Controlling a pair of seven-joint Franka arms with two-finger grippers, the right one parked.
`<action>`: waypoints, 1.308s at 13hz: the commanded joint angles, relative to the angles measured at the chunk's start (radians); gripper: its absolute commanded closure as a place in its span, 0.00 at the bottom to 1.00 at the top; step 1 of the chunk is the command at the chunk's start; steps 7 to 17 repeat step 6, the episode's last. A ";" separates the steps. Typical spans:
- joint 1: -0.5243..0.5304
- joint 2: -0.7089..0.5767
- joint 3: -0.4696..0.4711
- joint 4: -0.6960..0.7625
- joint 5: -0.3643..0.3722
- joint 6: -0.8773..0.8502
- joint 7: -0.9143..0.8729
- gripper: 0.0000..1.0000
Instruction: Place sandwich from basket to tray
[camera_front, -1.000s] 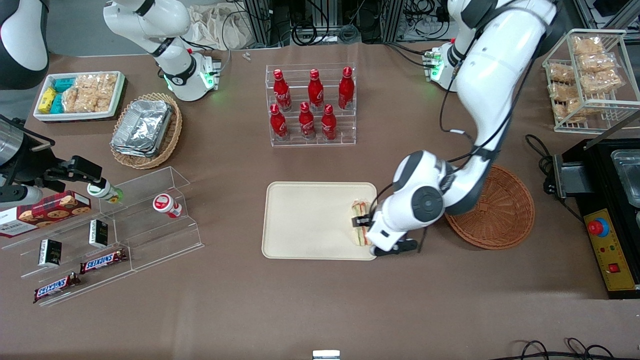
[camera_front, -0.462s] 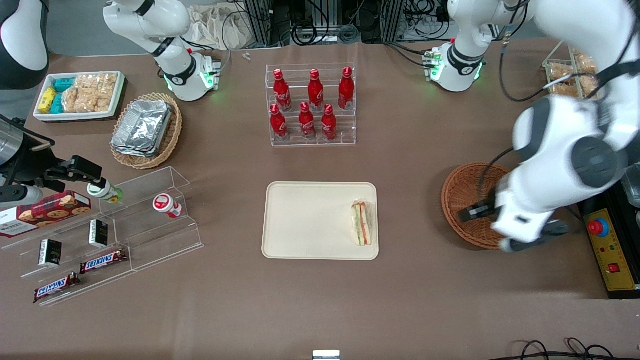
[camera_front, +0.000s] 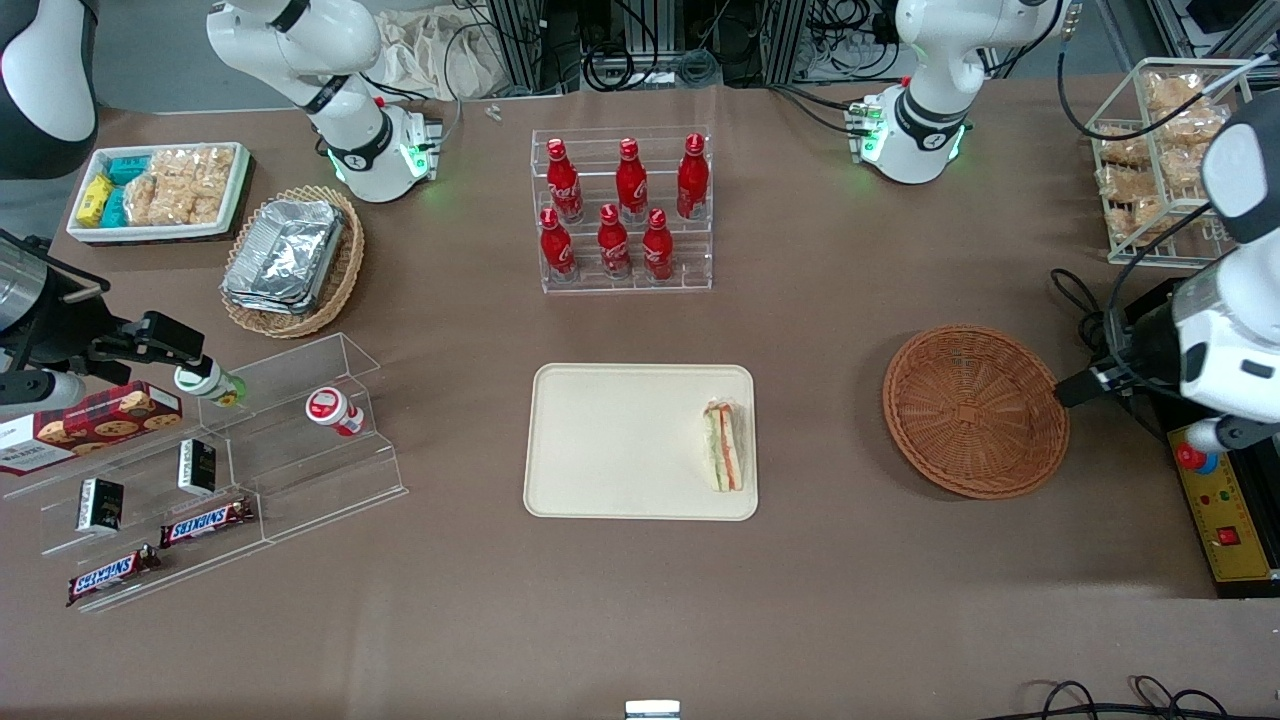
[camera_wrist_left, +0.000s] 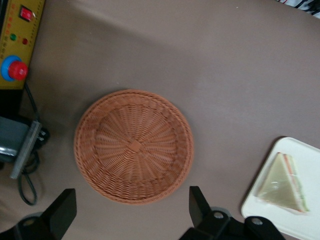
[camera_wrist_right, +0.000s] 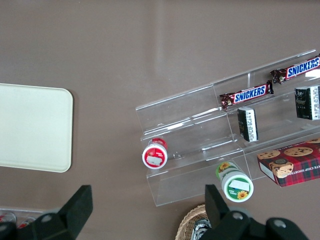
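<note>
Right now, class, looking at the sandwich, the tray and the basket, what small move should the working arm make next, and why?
Probably none beyond holding clear or retracting to rest. The sandwich already lies on the tray, near the edge closest to the basket, which holds nothing. The gripper is open, holds nothing, and hangs high above the basket.

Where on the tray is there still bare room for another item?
Most of the tray is bare: everything from the sandwich toward the parked arm's end. The sandwich crowds only the edge nearest the basket, which lies empty. The gripper, open, hovers above the basket, holding nothing.
</note>
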 joint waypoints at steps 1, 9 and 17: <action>0.010 -0.029 -0.009 -0.075 0.012 0.042 0.046 0.00; 0.010 0.034 -0.010 -0.003 0.027 0.037 0.026 0.00; 0.010 0.034 -0.010 -0.003 0.027 0.037 0.026 0.00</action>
